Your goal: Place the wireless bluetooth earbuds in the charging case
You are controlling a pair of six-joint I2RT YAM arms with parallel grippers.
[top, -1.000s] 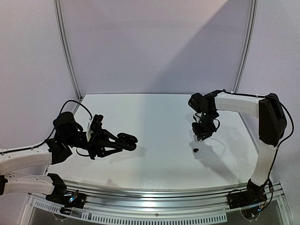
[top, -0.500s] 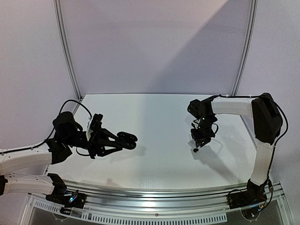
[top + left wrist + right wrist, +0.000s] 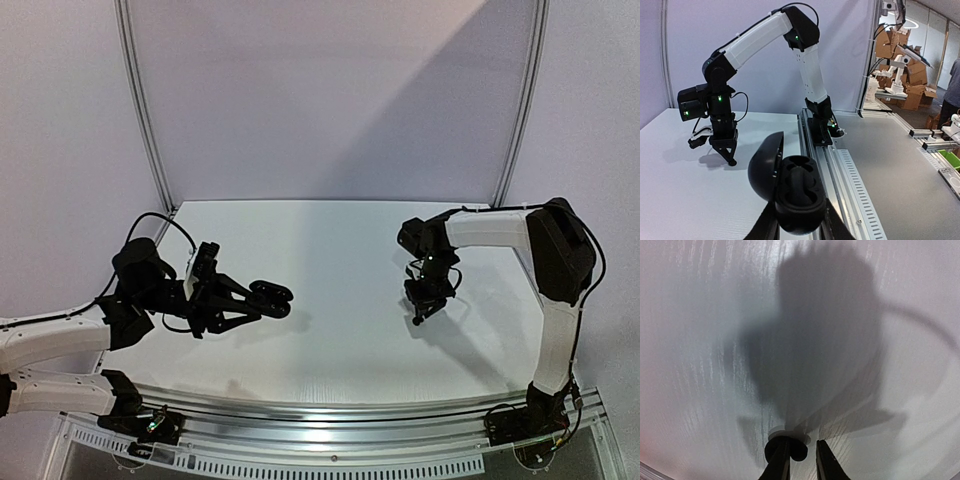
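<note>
The right gripper (image 3: 800, 444) stands tip-down on the surface (image 3: 700, 340), jaws narrowly apart and not yet closed. Between its fingertips lies 1 black earbud (image 3: 798, 452), against one finger with a gap to the other. Best to centre first so the bud is not flicked out, then close gently on its body and lift straight up. Well off to the side, the left gripper (image 3: 797, 227) is clamped on the open charging case (image 3: 792, 185).

Left tool (image 3: 797, 223) clamped, right tool (image 3: 801, 442) ajar

Bare table (image 3: 340, 260) separates charging case (image 3: 797, 192) and earbud (image 3: 800, 452)
</note>
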